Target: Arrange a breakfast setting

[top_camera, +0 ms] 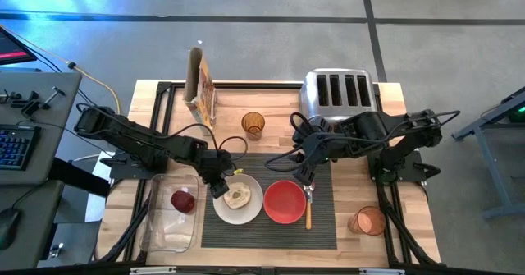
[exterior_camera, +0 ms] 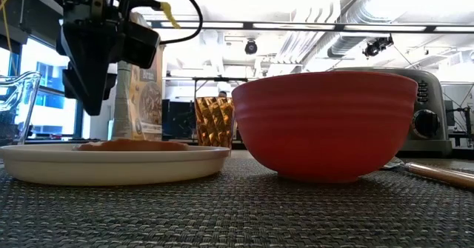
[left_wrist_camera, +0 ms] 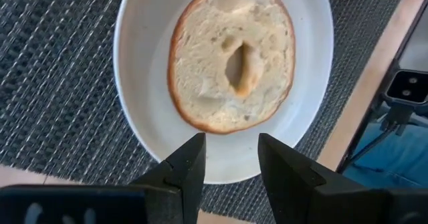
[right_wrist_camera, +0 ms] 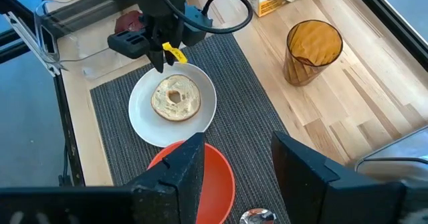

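**Bagel half on the plate, both grippers empty above the mat**

The pale toasted bagel half [left_wrist_camera: 232,55] lies cut side up on the small white round plate [top_camera: 238,199], which sits on the dark grey ribbed rectangular mat [top_camera: 271,230] just beside the red bowl [exterior_camera: 326,122]. The left gripper [left_wrist_camera: 232,164] hangs over the plate's rim, pointing down, its fingers slightly apart and holding nothing. The right gripper [right_wrist_camera: 235,164] hovers above the bowl's far side, jaws apart and empty. The wooden-handled metal spoon [top_camera: 308,209] lies on the mat at the bowl's right. The dark red fruit [top_camera: 182,201] rests in the clear plastic tray [top_camera: 168,238], left of the mat. Farther back on the wooden table [top_camera: 402,234] stand a chrome four-slot toaster [top_camera: 338,93], an amber ribbed glass [right_wrist_camera: 311,50] and a cereal box [top_camera: 202,84].
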